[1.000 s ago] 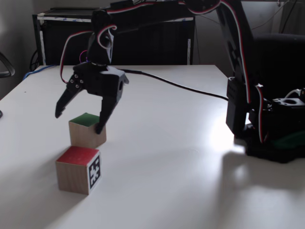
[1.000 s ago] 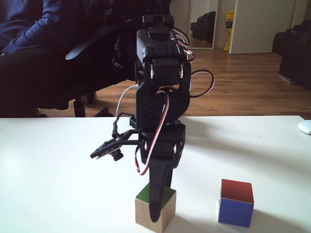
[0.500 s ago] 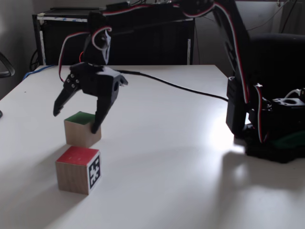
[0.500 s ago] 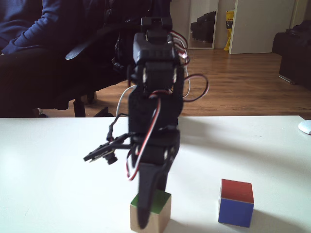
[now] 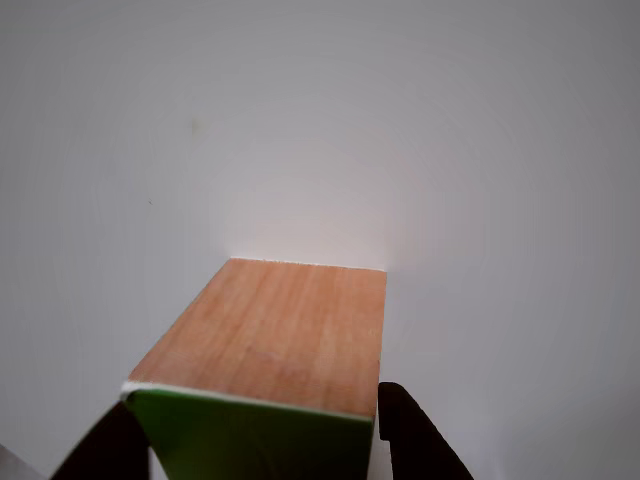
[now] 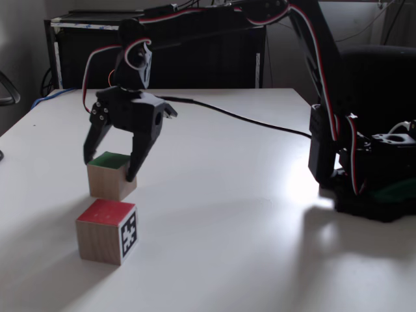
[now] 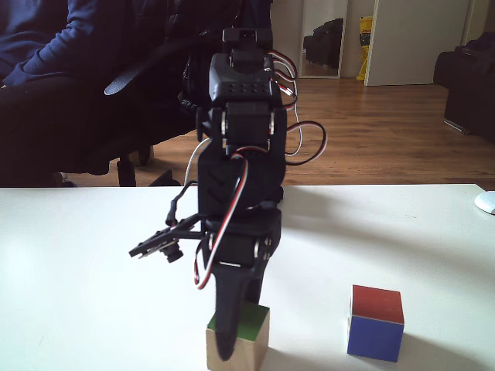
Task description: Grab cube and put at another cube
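A: Where do we see the cube now?

B: It sits on the white surface, green face up. In a fixed view it is just behind the marker cube, near it but apart. In another fixed view the cube is at the bottom edge, and the marker cube is well to its right, showing a red top and a blue side.

A: And the tool?

B: We see it lowered over the cube, its jaws spread and straddling the green top. One finger hangs at the cube's left edge, the other runs down its right side. We cannot tell whether either finger touches the wood.

A: So it is not clamped?

B: No, the jaws are still closing. In the other view the cube fills the lower middle, a wood face running away from us and the green face at the bottom, with a dark fingertip at its right corner and another at its left.

A: Anything else around?

B: The arm's base stands at the right of the surface, and a black cable runs across it. Behind the surface we see a person's dark blue sleeve beside an office chair.
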